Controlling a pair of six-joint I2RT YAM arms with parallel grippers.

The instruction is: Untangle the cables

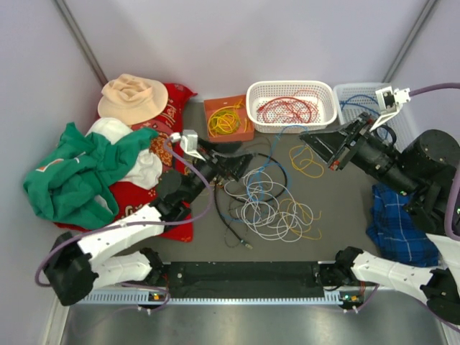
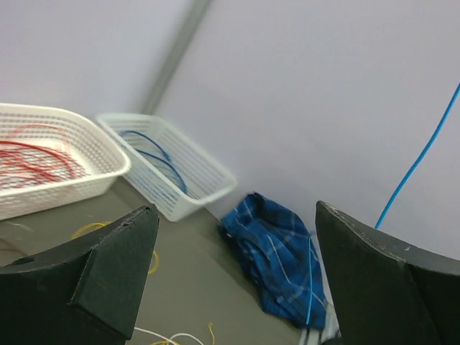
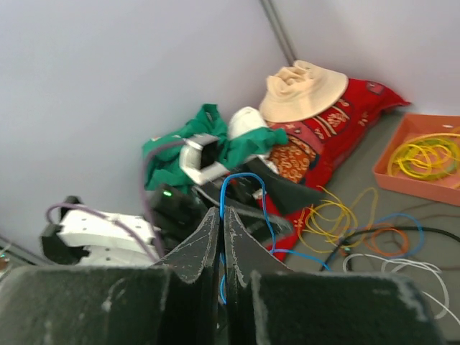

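A tangle of cables (image 1: 267,203) in white, blue, black and yellow lies on the grey table in front of both arms. My right gripper (image 1: 307,138) is shut on a thin blue cable (image 3: 245,177), which loops up out of the closed fingertips (image 3: 215,224) and runs down toward the tangle. My left gripper (image 1: 243,159) is open and empty, raised at the tangle's far left edge. In the left wrist view its fingers (image 2: 108,269) stand wide apart, and a blue cable (image 2: 422,154) hangs taut at the right.
At the back stand a white basket (image 1: 327,115) with red cables, a second basket (image 1: 343,92) with blue cables, and an orange tray (image 1: 215,106) with yellow cables. A green garment (image 1: 72,172), red cushion (image 1: 176,97) and hat (image 1: 133,97) lie left. A blue plaid cloth (image 1: 392,223) lies right.
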